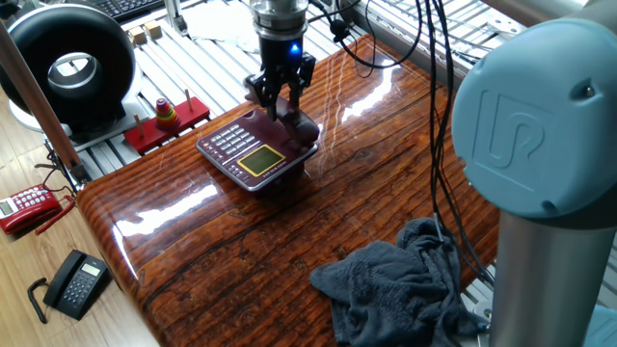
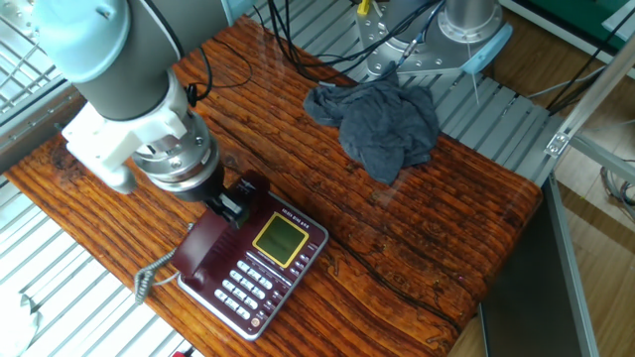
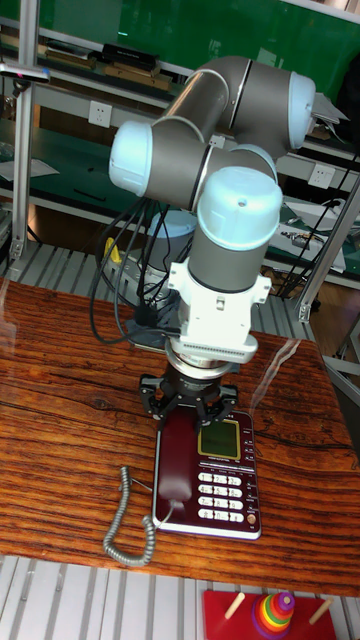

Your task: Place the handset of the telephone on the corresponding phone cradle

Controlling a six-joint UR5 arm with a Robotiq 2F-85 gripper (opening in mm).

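Broadly, the wooden table (image 2: 476,228) carries a crumpled grey cloth (image 2: 382,124) at one end, and the telephone (image 2: 253,263) near the opposite edge. That maroon base shows its yellowish screen (image 2: 279,237) and rows of light keys (image 3: 213,493). Along its left side in the tall fixed view runs the phone cradle (image 3: 163,460), almost wholly covered by the handset.

The handset (image 3: 176,460) lies lengthwise over that strip, with the lower end visible and the upper end hidden under the tool. Whether it has dropped fully into the recess cannot be told. Its grey coiled cord (image 3: 125,525) trails off the lower end onto the wood.

The gripper (image 3: 190,405) stands directly above the handset's upper half, with one dark finger on each long side of the bar, clamped across its narrow width. Contact looks firm in the other fixed view, where the fingers (image 2: 230,205) pinch the handset near its upper end.

As a judgement, the handset is light, rigid, smooth plastic: stiff enough to be held by one pinch, but glossy enough to slip or twist if gripped near a rounded end. The straight middle section is the sound place to hold. The springy cord may tug sideways a little.
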